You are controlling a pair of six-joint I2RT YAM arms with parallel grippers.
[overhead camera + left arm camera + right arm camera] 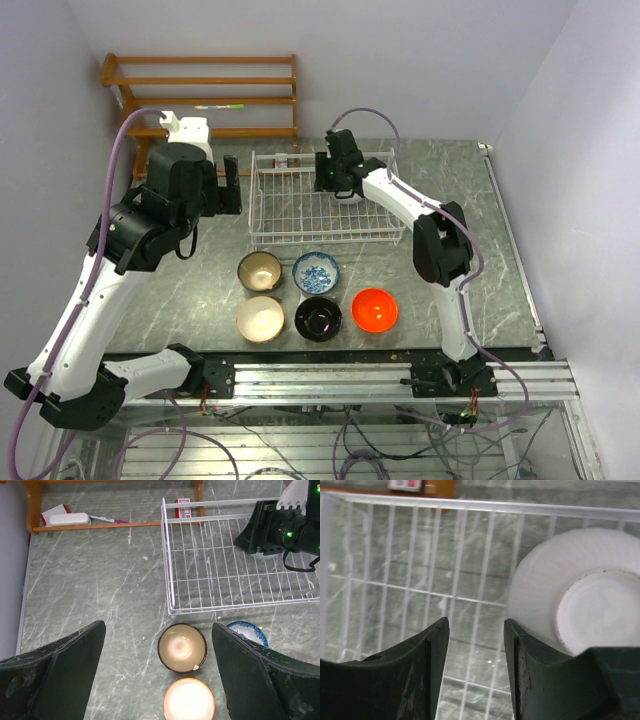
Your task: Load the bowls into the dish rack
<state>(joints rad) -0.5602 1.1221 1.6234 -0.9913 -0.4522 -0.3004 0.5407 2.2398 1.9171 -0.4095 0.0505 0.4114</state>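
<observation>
Marble table (205, 275): white bowl (545, 595) in rack (300, 238), five outside. Right gripper (476, 625) part-open, empty; left gripper (158, 626) wide open toward brown bowl (182, 647). Next: pinch its rim.

We count six bowls. Five are on the table (200, 290): one brown bowl (260, 270), one blue-and-white bowl (316, 272), one cream bowl (260, 319), one black bowl (318, 318) and one orange-red bowl (375, 310). One white bowl (540, 595) sits in the single dish rack (290, 215). We also count one wooden shelf (200, 80) and two robot arms, a left arm (90, 290) and a right arm (440, 250).
</observation>
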